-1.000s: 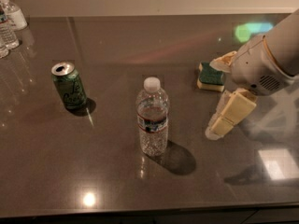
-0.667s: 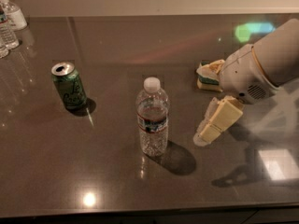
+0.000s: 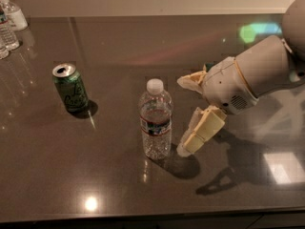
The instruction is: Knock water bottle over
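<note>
The water bottle (image 3: 155, 120) stands upright near the middle of the dark table. It is clear and ribbed, with a white cap and a dark label band. My gripper (image 3: 184, 116) is just to its right, at about the bottle's height and a short gap away, not touching it. The gripper is open and empty. One cream finger (image 3: 189, 81) points left above, and the other finger (image 3: 200, 133) reaches down toward the table beside the bottle's base.
A green soda can (image 3: 70, 87) stands upright to the left. A pump-top bottle (image 3: 13, 12) and other clear bottles (image 3: 7, 34) stand at the far left back corner. The table's front edge (image 3: 143, 218) is close below.
My gripper has moved left and slightly down toward the water bottle, closing most of the gap. The bottle and the can have not moved.
</note>
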You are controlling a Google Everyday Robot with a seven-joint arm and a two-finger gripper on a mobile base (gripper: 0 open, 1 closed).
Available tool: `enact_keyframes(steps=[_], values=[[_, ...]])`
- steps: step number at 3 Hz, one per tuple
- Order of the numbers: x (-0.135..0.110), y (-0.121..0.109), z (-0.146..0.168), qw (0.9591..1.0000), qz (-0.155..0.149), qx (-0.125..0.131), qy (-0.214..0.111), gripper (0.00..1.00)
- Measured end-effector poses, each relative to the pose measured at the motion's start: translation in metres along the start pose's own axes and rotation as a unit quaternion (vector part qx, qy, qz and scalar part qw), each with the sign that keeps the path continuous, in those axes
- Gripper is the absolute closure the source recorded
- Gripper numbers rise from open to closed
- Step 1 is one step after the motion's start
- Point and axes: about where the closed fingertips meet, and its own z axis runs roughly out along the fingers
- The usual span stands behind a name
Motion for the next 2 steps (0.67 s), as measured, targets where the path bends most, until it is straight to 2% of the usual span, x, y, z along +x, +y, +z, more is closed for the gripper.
enact_keyframes(steps=[2], values=[[-0.027, 0.0, 0.014, 0.998, -0.004, -0.029, -0.057, 0.0]])
